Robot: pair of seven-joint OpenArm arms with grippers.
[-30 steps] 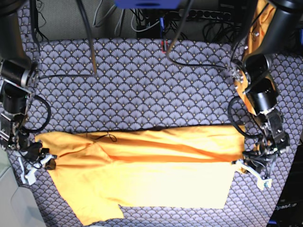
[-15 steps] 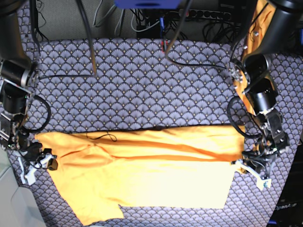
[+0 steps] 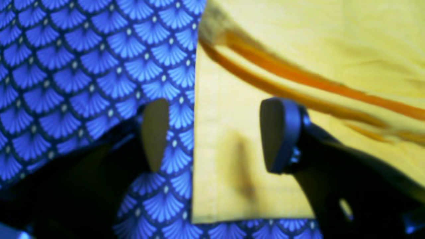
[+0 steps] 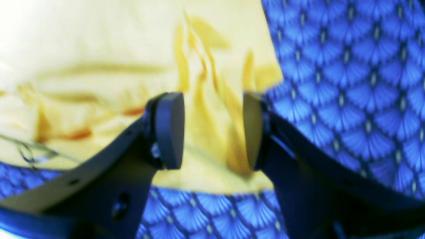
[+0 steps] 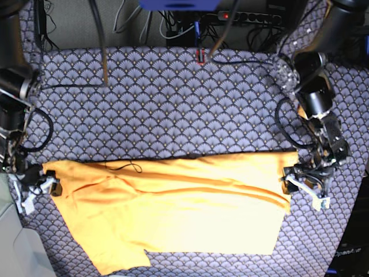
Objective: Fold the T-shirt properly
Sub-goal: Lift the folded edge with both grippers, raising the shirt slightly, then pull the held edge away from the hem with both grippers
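The orange-yellow T-shirt (image 5: pixel 173 213) lies flat across the near half of the table, folded lengthwise, with one sleeve pointing toward the front left. My left gripper (image 5: pixel 304 191) hangs open at the shirt's right end. In the left wrist view, the left gripper (image 3: pixel 215 136) straddles the straight side edge of the T-shirt (image 3: pixel 332 39), which lies loose below it. My right gripper (image 5: pixel 36 189) stands open at the shirt's left end. In the right wrist view, the right gripper (image 4: pixel 211 129) is above a wrinkled corner of the T-shirt (image 4: pixel 99 49), with its pads apart from the fabric.
A blue-grey scallop-patterned cloth (image 5: pixel 173 104) covers the table. Black cables (image 5: pixel 104 52) and a power strip (image 5: pixel 248 17) run along the back edge. A thin dark thread (image 5: pixel 130 167) lies on the shirt's upper edge. A pale surface (image 5: pixel 8 248) borders the front left.
Both grippers have opened and let go of the shirt's ends. Both arms have drawn back a little, and the shirt has settled flat.
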